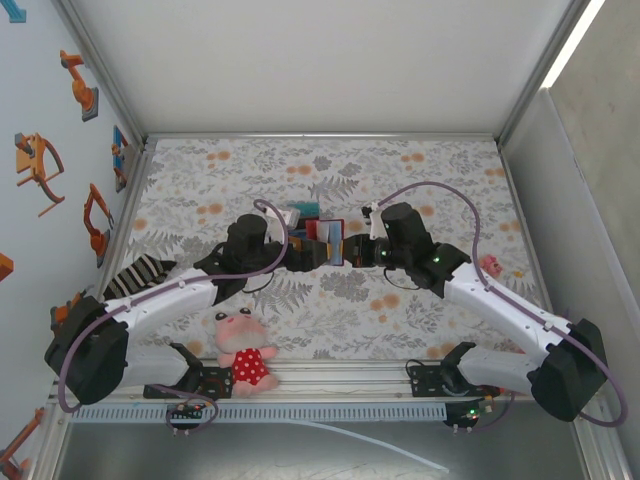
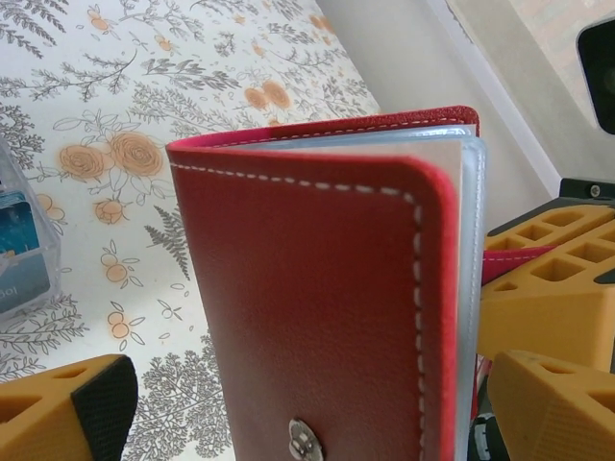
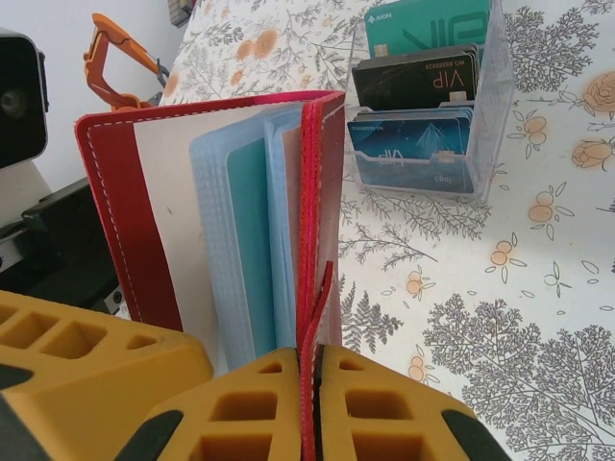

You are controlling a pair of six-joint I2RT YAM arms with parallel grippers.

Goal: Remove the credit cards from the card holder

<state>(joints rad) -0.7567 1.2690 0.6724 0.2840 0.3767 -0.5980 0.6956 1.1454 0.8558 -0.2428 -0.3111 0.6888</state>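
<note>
Top view: the card holder (image 1: 325, 242) stands where the 2 arms meet; better to spread its covers wide before pinching any card. Left wrist: the left fingers (image 2: 72, 413) are apart, flanking the outer cover. Right wrist: the right fingers (image 3: 375, 408) are pressed together on 1 red cover edge; just beyond them a teal credit card (image 3: 248, 240) sits in clear pockets, hidden from the left camera

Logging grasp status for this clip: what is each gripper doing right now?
Left gripper: open, straddling the card holder.
Right gripper: shut on the card holder.
</note>
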